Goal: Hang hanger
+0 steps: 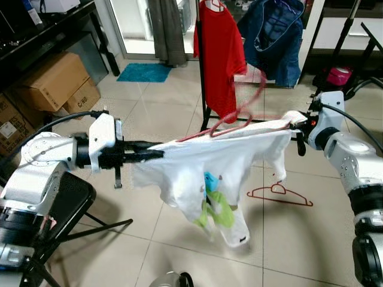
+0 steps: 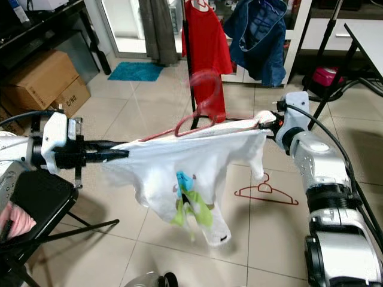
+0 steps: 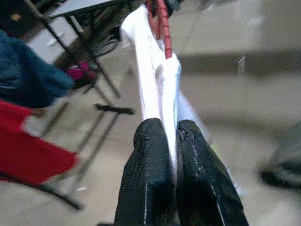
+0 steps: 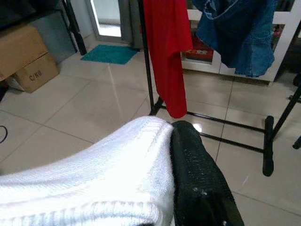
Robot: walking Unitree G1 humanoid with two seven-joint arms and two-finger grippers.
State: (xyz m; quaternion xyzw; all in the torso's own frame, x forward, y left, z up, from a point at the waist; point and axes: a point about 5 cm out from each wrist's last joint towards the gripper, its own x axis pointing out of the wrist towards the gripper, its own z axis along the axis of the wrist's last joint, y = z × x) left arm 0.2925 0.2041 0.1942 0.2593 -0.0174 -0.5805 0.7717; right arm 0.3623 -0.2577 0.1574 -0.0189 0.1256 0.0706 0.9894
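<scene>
Beige tiled floor [image 1: 149, 119] runs back to a black garment rack [image 1: 201, 72], the likely destination, where a red T-shirt [image 1: 218, 54] and a denim garment [image 1: 275, 39] already hang. Nearer the robot, a red hanger [image 1: 230, 122] sits inside a white T-shirt [image 1: 209, 173] with a blue and green print, its blurred hook rising above the collar. The shirt is stretched level in mid-air between the arms, apparently to keep it spread on the hanger and its hem off the floor. On the left, the left end effector [image 1: 154, 153] is closed on one shoulder edge, both fingers [image 3: 146, 174] pinching white cloth. On the right, the right end effector [image 1: 297, 127] is closed on the opposite shoulder. A spare red hanger [image 1: 280, 194] lies on the floor below the right arm. Cardboard boxes [image 1: 57, 84] are stacked at the left wall, and a teal mat [image 1: 143, 72] lies at the doorway.
</scene>
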